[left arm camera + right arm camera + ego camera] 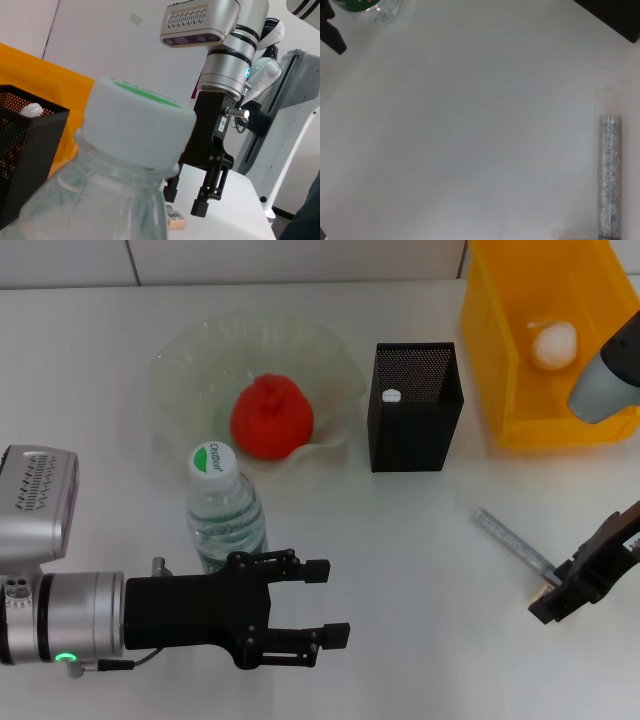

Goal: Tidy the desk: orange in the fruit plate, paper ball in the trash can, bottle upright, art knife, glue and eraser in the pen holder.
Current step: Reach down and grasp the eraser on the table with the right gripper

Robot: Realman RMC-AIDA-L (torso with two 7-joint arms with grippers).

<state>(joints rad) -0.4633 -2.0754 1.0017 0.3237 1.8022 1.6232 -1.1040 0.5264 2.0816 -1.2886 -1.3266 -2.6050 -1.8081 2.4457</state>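
Trash can (530, 435) at the far right of the table (400, 560), paper ball (553, 344) lying inside it: that item looks done.

Fruit plate (330, 360) at far centre-left, orange (271, 418) resting in its bowl, also done by the look of it.

Pen holder (414, 430) stands between plate and bin. A white tip shows inside it (probably the glue's end; the green body is not visible).

Bottle (224, 510) stands upright, cap up, just in front of the plate.

Art knife (512, 539) lies flat on the table at right, still outside the holder. Eraser (174, 217) lies near it, beside the right claw, partly hidden by it in the head view.

Left claw (325, 602): arm level and low over the near table, fingers spread wide, holding nothing, just beside the bottle. Reads as a release pose.

Right claw (556, 600): wrist pitched down at the knife's near end. Fingers apart, nothing gripped. Judged next target: knife or eraser.
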